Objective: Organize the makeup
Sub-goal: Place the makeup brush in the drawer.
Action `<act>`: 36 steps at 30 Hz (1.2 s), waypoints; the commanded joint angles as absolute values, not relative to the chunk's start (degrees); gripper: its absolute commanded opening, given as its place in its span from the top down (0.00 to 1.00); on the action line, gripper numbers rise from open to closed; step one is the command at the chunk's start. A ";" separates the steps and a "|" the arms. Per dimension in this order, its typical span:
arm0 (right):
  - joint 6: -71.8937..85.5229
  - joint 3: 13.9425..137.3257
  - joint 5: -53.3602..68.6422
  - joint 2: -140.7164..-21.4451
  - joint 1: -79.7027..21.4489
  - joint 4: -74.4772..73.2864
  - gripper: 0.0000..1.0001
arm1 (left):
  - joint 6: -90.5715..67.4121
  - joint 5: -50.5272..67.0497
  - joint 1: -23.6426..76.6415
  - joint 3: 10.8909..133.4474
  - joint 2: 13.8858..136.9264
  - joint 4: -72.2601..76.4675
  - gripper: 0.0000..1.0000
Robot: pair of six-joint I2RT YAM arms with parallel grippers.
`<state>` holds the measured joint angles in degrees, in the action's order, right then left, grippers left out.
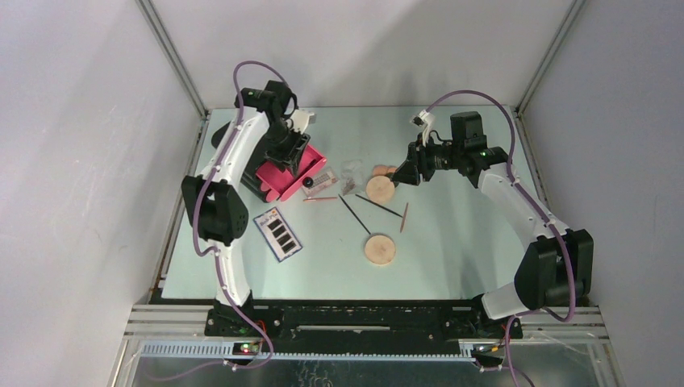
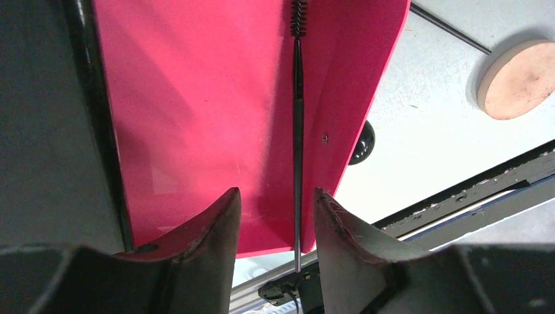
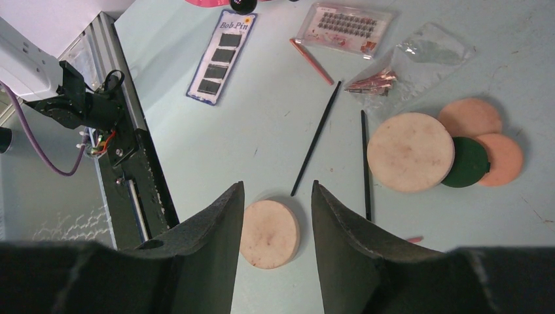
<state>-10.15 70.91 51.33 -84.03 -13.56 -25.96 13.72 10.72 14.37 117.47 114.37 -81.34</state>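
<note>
Pale-green table [image 1: 452,234]: left tool [image 2: 276,196] hangs part-open over the pink drawer [image 2: 196,98], gripping nothing; a black wand [image 2: 298,131] lies inside, lengthwise between its jaws. Right of the drawer, the right tool [image 3: 276,190], parted and empty, hovers above a tan disc [image 3: 269,233].

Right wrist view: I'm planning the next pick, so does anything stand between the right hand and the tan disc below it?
Nothing visible does. The tan disc lies bare on the table, framed by the fingers of the open right hand. A thin black stick ends close beside its rim, not over it.
</note>
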 commanded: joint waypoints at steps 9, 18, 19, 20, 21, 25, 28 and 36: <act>-11.03 70.93 51.59 -84.63 -13.27 -25.92 0.49 | 16.52 10.39 15.50 116.56 115.93 -80.76 0.49; -11.33 70.87 51.59 -85.01 -13.27 -25.87 0.49 | 16.70 6.63 16.90 112.25 114.52 -77.48 0.49; -11.34 70.89 51.59 -85.07 -13.27 -25.88 0.49 | 16.70 5.59 17.15 111.57 114.19 -76.76 0.49; -11.34 70.94 51.59 -85.10 -13.27 -25.84 0.49 | 16.63 4.80 17.28 111.07 113.96 -76.33 0.49; -11.34 70.93 51.59 -85.16 -13.27 -25.84 0.49 | 16.59 3.76 17.39 110.63 113.73 -75.91 0.51; -11.28 70.93 51.59 -85.17 -13.27 -25.83 0.49 | 16.28 2.63 17.57 109.89 112.88 -74.83 0.58; -11.25 70.92 51.59 -85.11 -13.27 -25.84 0.49 | 15.96 2.56 17.50 109.98 112.15 -74.54 0.67; -11.30 70.89 51.59 -85.03 -13.27 -25.85 0.49 | 14.37 3.08 17.41 109.62 110.19 -73.51 0.86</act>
